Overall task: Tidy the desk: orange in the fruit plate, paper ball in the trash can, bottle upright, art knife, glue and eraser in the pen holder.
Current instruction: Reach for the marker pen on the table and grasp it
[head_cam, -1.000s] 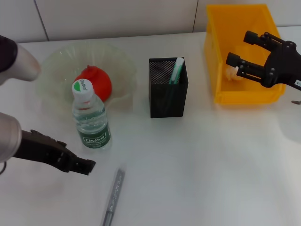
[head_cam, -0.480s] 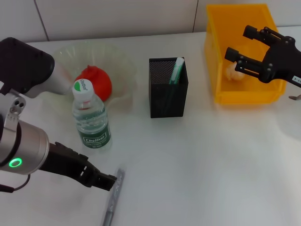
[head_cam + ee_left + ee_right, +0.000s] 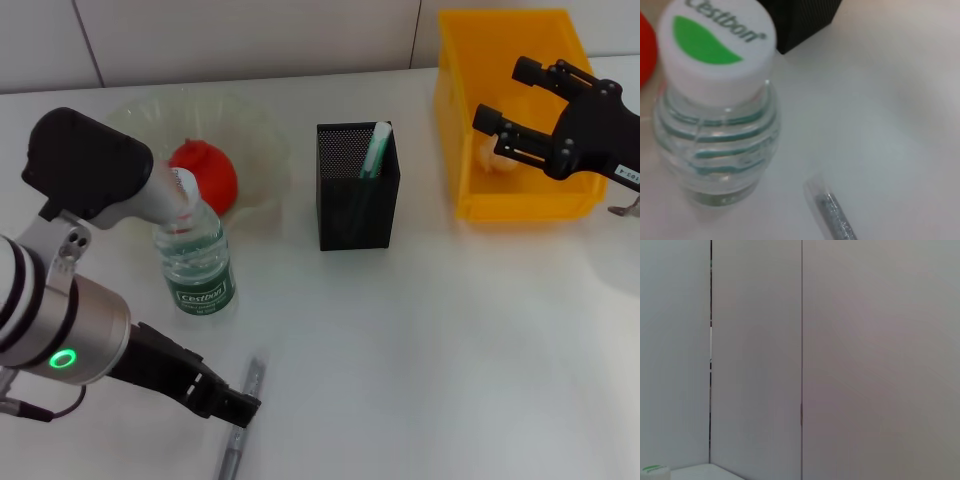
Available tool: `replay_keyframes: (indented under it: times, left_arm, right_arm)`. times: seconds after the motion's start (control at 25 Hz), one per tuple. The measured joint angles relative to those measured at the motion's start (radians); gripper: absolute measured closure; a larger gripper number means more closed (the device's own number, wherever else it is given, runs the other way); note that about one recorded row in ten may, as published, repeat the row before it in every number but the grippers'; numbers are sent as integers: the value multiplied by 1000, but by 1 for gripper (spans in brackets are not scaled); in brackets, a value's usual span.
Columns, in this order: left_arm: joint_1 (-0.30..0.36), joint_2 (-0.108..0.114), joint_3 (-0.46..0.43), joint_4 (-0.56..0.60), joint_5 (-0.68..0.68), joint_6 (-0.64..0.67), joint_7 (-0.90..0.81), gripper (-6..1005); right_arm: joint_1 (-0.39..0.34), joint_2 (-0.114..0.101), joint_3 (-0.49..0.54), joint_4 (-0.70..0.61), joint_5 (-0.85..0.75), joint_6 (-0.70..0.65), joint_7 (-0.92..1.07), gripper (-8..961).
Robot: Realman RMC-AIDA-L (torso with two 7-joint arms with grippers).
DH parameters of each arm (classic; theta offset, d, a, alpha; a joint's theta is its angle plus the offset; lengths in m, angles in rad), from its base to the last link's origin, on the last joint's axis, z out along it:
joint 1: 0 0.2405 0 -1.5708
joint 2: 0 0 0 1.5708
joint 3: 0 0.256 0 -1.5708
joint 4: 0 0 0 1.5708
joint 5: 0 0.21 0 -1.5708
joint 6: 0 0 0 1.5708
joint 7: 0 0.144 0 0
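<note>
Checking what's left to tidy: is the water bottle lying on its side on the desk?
No, the head view shows the water bottle standing upright beside the fruit plate, its white cap on top.

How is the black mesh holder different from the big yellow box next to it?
The pen holder is black mesh; the trash can is solid yellow plastic. The pen holder is smaller and narrower, the trash can wider and longer. A green-and-white stick stands in the pen holder; something pale lies in the trash can. The right gripper hangs open over the trash can, not the pen holder. Both stand open-topped on the table.
</note>
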Motion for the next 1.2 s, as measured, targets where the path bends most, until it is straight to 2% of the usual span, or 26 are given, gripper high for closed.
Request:
replay_keyframes:
  times: [0.56, 1.2]
  left_arm:
    - [-11, 2, 87, -33, 0, -89, 2, 166]
    - [-29, 2, 141, -148, 39, -186, 8, 192]
  right_arm:
    - [0, -1, 11, 30, 0, 13, -14, 163]
    - [9, -1, 12, 51, 0, 37, -27, 163]
